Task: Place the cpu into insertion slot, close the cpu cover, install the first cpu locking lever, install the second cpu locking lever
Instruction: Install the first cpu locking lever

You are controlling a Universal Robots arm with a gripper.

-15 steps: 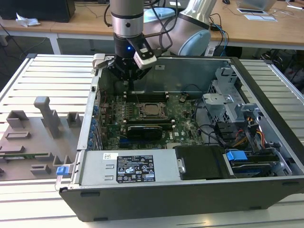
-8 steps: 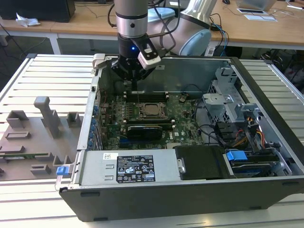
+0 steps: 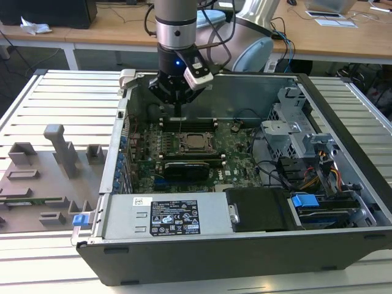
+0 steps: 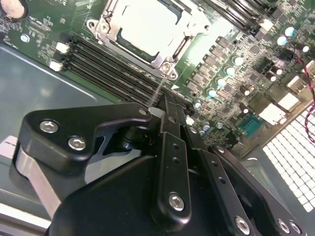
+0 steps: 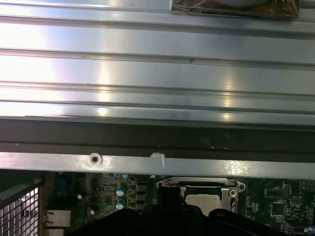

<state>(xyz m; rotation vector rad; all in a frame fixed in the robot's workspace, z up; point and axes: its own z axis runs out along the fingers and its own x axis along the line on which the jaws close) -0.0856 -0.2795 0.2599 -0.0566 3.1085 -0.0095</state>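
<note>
The cpu [image 4: 147, 24] lies flat in the insertion slot [image 3: 196, 142], its silver top showing. The cpu cover [image 4: 110, 22] is down around it as a metal frame. In the first wrist view the cpu [image 5: 209, 200] and the cpu cover [image 5: 197, 183] show beyond the dark fingers. My gripper [image 4: 166, 105] hangs just beside the socket's corner, over the memory slots, with its black fingers [image 4: 170, 147] together. A thin wire locking lever [image 4: 160, 88] rises from that corner to the fingertips. From outside, my gripper [image 3: 179, 115] stands at the far side of the socket.
Long memory slots [image 4: 113, 69] run beside the socket. A black expansion card [image 3: 187, 168] lies on its near side, then the power supply [image 3: 177, 217]. A drive cage [image 3: 294, 135] and cables fill the exterior view's right. Grey fixtures [image 3: 55, 153] stand outside the case wall [image 5: 157, 132].
</note>
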